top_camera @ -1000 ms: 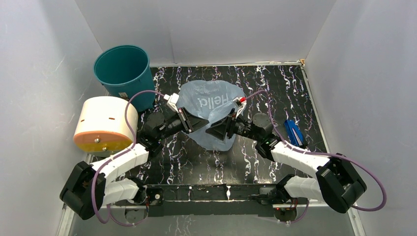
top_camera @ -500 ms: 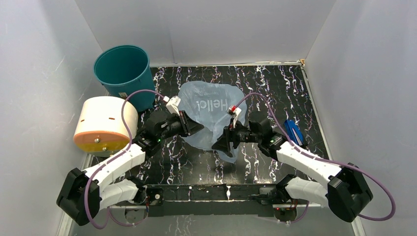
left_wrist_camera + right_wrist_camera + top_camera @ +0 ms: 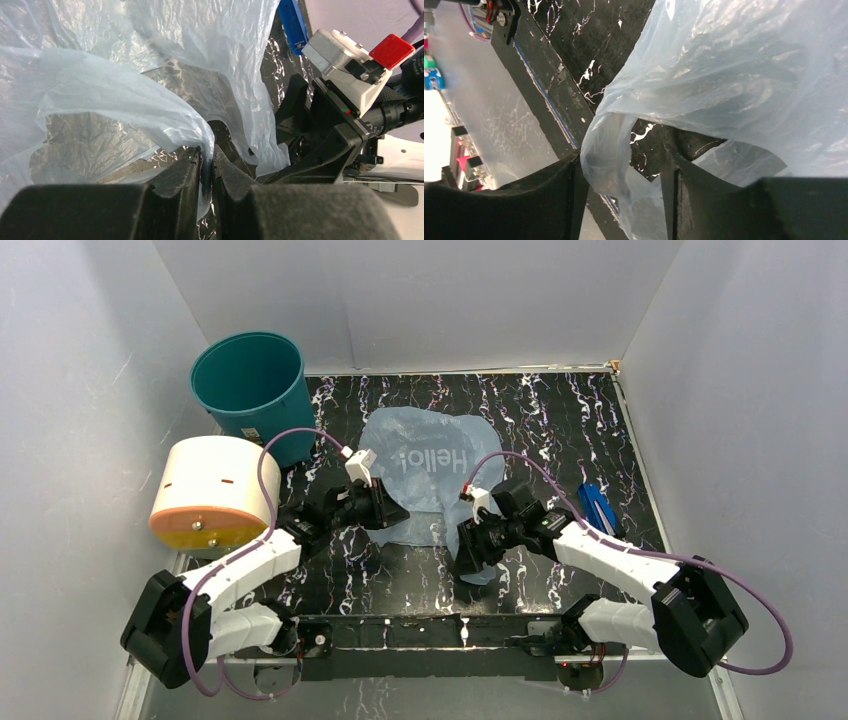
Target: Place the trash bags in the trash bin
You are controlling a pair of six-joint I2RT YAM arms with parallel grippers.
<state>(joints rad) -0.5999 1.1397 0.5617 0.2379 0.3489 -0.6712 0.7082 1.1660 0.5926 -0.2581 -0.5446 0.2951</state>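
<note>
Your left gripper is almost shut. It pinches a thin fold of the trash bag between its two black fingers. You can see the light-blue plastic squeezed in the tiny gap and spilling out on both sides.

Your right gripper is about half open. A loose curl of the bag's edge sits in the space between its fingers. The plastic may brush the left finger, but the fingers do not squeeze it.

The bag is spread over the middle of the black table with white streaks, its near edge held up off it. Its white letters, "Hello!", show backwards from above. The near edge of the bag is bunched up where the two grippers meet it, the left gripper on its left side and the right gripper at its near right corner.

The teal trash bin stands upright at the back left corner, well apart from the bag. Its mouth is open and faces up.

A cream cylinder with an orange end lies on its side just in front of the bin. A small blue thing lies on the table to the right, near your right arm.
</note>
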